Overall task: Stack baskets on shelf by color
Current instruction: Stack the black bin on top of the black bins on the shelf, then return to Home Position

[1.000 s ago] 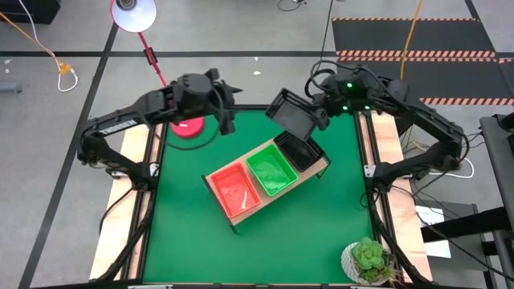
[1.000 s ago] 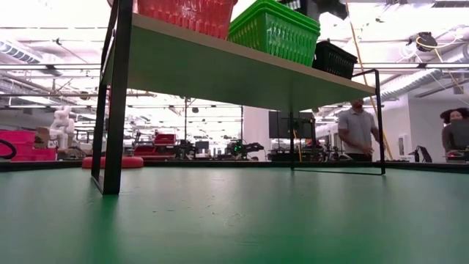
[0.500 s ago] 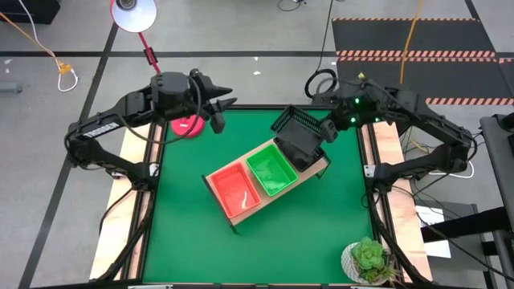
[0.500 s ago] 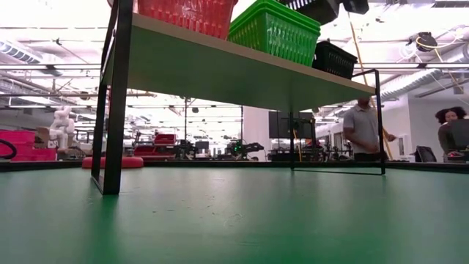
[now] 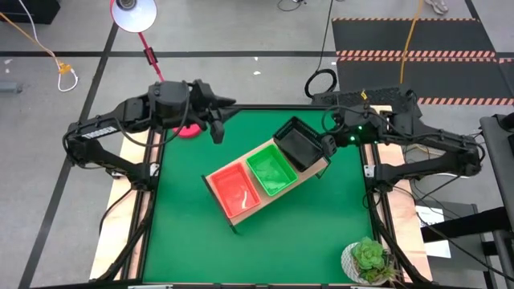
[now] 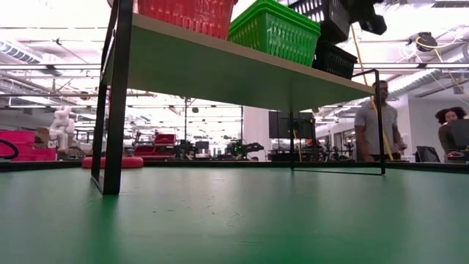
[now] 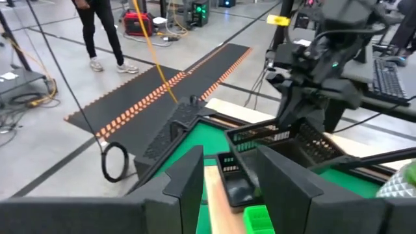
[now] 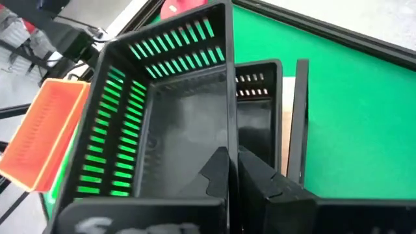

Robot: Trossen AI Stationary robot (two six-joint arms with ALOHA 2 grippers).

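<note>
The shelf (image 5: 323, 166) stands slantwise mid-table and carries orange-red baskets (image 5: 234, 191), green baskets (image 5: 271, 170) and black baskets (image 6: 335, 60) side by side. My right gripper (image 5: 328, 144) is shut on another black basket (image 5: 299, 143), hovering just over the shelf's black stack (image 8: 260, 97). In the low view the held basket (image 6: 325, 16) hangs a little above that stack, slightly tilted. My left gripper (image 5: 217, 122) is open, raised near the table's far left, touching nothing. My right gripper holds the black basket by the rim of its side wall (image 8: 229, 120), the one facing the table's right. One finger (image 8: 218, 170) is inside the basket and one finger (image 8: 263, 185) outside. The fingers come slanting down from the right. The basket is lifted clear, open side up.
A red disc (image 5: 189, 128) lies at the table's far left under the left arm. A white plant pot (image 5: 368, 262) sits at the near right corner. Green mat lies bare near and left of the shelf. People (image 6: 377, 121) stand in the room beyond.
My right gripper has carried the black basket from the far side toward the near right and down over the shelf's black end, turning it from steeply tipped to nearly level. My left arm has drawn back a little toward the table's left.
</note>
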